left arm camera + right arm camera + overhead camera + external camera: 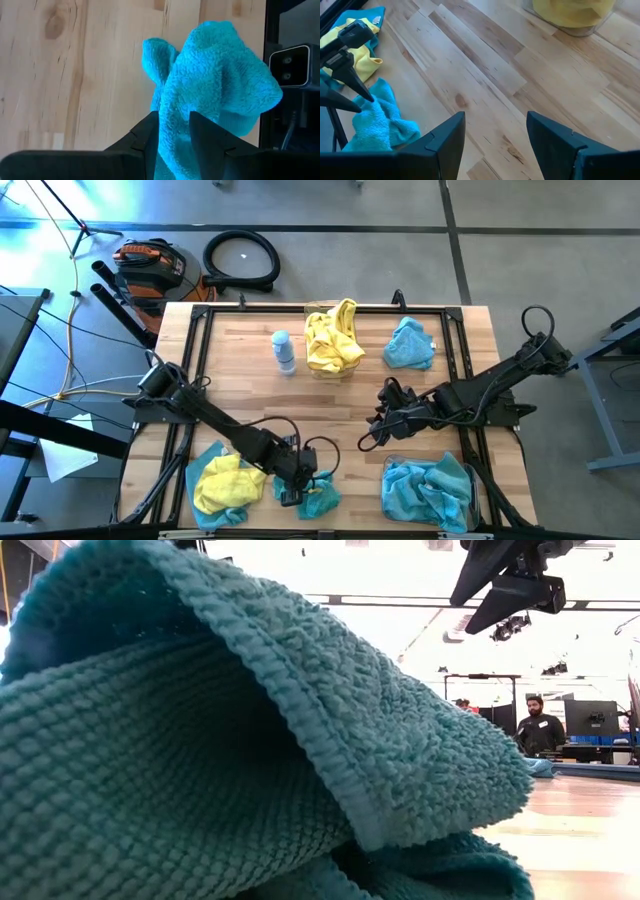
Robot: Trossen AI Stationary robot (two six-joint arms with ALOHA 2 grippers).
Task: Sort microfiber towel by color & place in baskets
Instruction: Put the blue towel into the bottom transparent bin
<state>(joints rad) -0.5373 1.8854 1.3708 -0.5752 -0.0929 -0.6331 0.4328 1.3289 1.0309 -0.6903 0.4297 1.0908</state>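
My left gripper (297, 484) is at the table's near edge, part open just above a teal-blue towel (320, 500) that fills the low view (250, 740). To its left, a yellow towel (222, 483) lies on another teal one (207, 454). My right gripper (380, 425) hovers open over bare wood mid-table, right of centre. A clear basket (333, 370) at the far middle holds yellow towels (333, 338). A second basket (470, 515) at the near right holds teal towels (428, 490). One loose teal towel (410, 345) lies at the far right. My left gripper holds its two fingers apart over a bunched-up ridge of the teal towel (176, 117). How many layers it has, I cannot tell. The fingers slant down from the table's left. The cloth lies below the fingertips, and its lower part (430, 875) rests on the table.
A small white-and-blue bottle (284, 352) stands left of the yellow basket. The low camera (287, 67) sits just on the near side of the towel under my left gripper, at the near edge. Bare wood lies between the two grippers. A person (540, 725) stands in the room beyond the table.
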